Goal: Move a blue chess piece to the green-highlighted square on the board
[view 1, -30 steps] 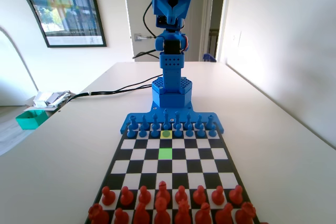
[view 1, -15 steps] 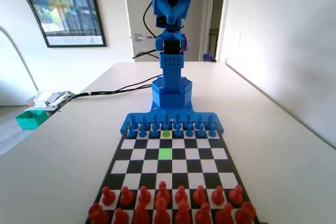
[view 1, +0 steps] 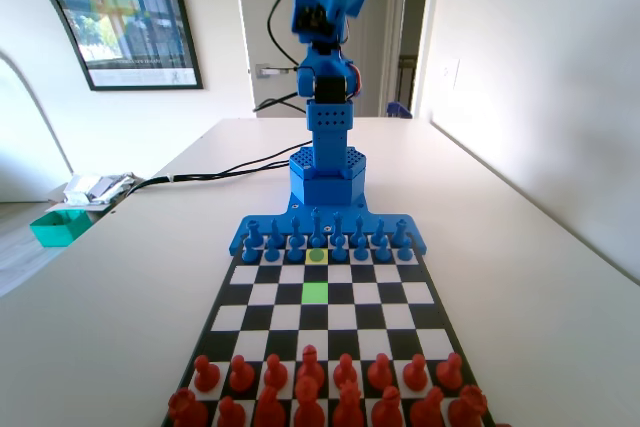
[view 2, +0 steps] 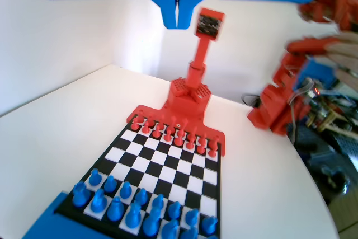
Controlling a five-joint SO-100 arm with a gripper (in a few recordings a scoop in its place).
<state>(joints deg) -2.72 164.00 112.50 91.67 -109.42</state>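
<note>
Wrist view: gripper (view 2: 177,18) high over board (view 2: 184,163), jaws closed, empty. Pawn (view 1: 316,255) not grabbed; green square (view 1: 315,293) vacant.

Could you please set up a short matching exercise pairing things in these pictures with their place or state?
Things:
1. claw
2. green square
3. red pieces
4. blue pawn

Place or state:
A. near end of the board, fixed view
B. on the yellow square
C. shut, high above the board
D. bare, mid-board

Pairs: 1-C, 2-D, 3-A, 4-B
</note>
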